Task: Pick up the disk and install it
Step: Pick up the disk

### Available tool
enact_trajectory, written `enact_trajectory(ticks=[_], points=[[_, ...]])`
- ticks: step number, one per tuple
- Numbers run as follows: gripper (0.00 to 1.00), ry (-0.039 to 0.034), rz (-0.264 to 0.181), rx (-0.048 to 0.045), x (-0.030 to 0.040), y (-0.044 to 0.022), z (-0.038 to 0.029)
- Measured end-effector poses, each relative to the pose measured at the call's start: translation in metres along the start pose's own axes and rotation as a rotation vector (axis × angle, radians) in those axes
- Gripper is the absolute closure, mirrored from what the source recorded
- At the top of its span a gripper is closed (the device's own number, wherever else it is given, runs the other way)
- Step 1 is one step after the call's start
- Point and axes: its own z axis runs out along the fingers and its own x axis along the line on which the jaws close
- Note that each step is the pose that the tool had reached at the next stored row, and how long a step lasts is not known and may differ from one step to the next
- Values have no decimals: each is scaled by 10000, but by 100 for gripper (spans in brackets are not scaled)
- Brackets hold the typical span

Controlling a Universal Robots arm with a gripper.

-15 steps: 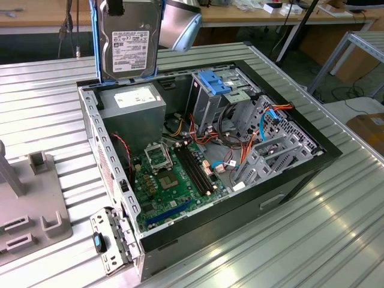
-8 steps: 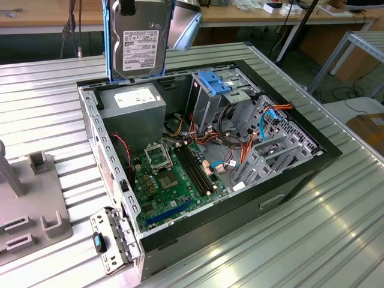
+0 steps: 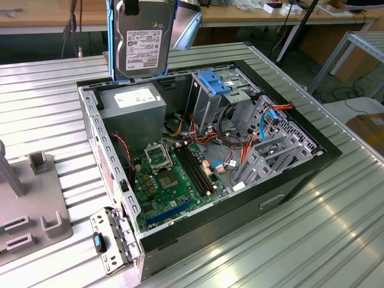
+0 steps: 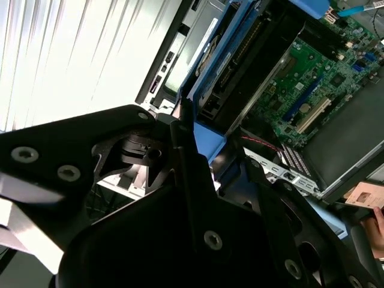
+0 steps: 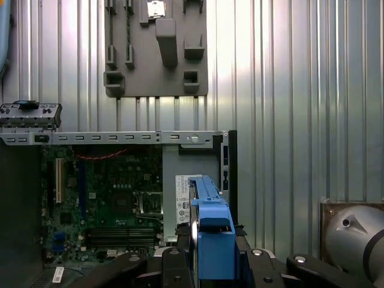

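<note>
The disk, a dark grey drive with a white label in a bright blue carrier, hangs upright above the back edge of the open computer case. My gripper is shut on its top end. In the first wrist view the disk appears edge-on between the black fingers of the gripper, over the power supply corner of the case. In the second wrist view the disk extends from the gripper toward the motherboard. The silver drive cage with its fixed blue bracket stands to the exterior view's right of the disk.
Inside the case lie the green motherboard, a grey power supply and loose orange and blue cables. A grey fixture plate sits on the ribbed metal table at the exterior view's left. A hand shows beside the case.
</note>
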Motion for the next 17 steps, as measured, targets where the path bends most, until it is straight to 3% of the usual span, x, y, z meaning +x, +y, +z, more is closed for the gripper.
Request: enact_trajectory(ticks=[10, 11, 15, 17], points=[[63, 0, 0, 0, 23, -24, 1], [63, 0, 0, 0, 77, -48, 3], [63, 0, 0, 0, 77, -53, 3], [63, 0, 0, 0, 76, -88, 2]])
